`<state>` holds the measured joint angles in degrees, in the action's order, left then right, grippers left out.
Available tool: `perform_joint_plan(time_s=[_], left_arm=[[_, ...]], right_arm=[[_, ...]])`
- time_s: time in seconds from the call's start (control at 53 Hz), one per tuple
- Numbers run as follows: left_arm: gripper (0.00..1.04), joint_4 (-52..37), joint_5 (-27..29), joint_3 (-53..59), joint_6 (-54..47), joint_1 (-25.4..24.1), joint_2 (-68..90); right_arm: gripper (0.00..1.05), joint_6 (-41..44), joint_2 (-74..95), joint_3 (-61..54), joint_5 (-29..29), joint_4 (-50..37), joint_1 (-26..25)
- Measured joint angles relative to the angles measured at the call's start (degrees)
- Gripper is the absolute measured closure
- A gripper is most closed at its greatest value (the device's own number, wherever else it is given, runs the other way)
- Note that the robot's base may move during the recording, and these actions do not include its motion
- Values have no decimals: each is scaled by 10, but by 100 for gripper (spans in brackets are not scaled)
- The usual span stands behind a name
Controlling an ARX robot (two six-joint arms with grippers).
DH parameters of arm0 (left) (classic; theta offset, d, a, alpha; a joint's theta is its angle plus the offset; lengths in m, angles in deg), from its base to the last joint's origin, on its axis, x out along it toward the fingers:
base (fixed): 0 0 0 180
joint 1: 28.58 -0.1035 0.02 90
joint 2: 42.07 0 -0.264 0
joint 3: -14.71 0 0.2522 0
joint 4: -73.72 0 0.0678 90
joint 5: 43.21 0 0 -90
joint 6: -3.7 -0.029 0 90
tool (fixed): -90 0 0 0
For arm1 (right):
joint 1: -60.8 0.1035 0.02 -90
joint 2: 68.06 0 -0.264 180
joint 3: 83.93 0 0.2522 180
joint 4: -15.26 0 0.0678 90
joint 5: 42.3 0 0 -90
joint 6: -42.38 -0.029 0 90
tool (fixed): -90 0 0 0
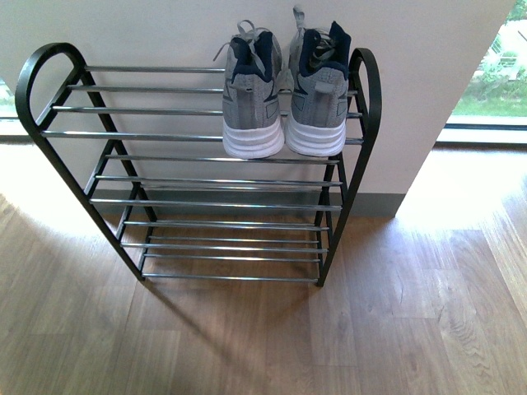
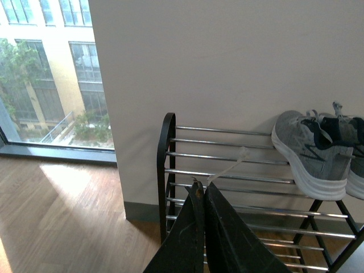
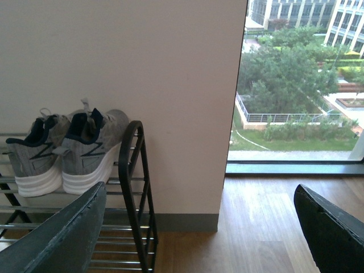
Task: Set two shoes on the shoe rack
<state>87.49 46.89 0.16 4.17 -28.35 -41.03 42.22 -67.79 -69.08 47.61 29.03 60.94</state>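
Note:
Two grey knit shoes stand side by side on the top tier of the shoe rack [image 1: 49,62], at its right end, heels toward me: the left shoe [image 1: 252,99] and the right shoe [image 1: 319,95]. Neither arm shows in the front view. In the left wrist view my left gripper [image 2: 200,186] is shut with nothing in it, apart from the shoes [image 2: 310,151] and in front of the rack [image 2: 166,170]. In the right wrist view my right gripper [image 3: 199,199] is open and empty, off the rack's right end [image 3: 132,170], with the shoes [image 3: 85,151] to one side.
The rack stands against a pale wall [image 1: 165,25] on a wooden floor [image 1: 395,329]. Its lower chrome-rod tiers [image 1: 222,202] hold nothing. Floor-level windows [image 3: 296,85] flank the wall on both sides.

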Motion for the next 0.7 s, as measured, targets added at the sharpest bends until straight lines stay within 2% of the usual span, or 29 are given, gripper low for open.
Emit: perform_joint_plan(time_s=[0.189, 0.302, 0.434, 0.472, 0.585, 0.698], left_arm=[[102, 0, 0, 0, 0, 0, -1], [83, 0, 0, 0, 0, 0, -1], [50, 0, 1, 0, 0, 0, -1], [45, 0, 1, 0, 0, 0, -1], [22, 0, 1, 0, 0, 0, -1], [8, 0, 1, 0, -1, 0, -2]], right_arm=[[9, 0, 0, 0, 0, 0, 0], [9, 0, 0, 0, 0, 0, 0], [9, 0, 0, 0, 1, 0, 0], [9, 0, 0, 0, 2, 0, 0], [9, 0, 0, 0, 2, 0, 0], [9, 0, 0, 0, 1, 0, 0]])
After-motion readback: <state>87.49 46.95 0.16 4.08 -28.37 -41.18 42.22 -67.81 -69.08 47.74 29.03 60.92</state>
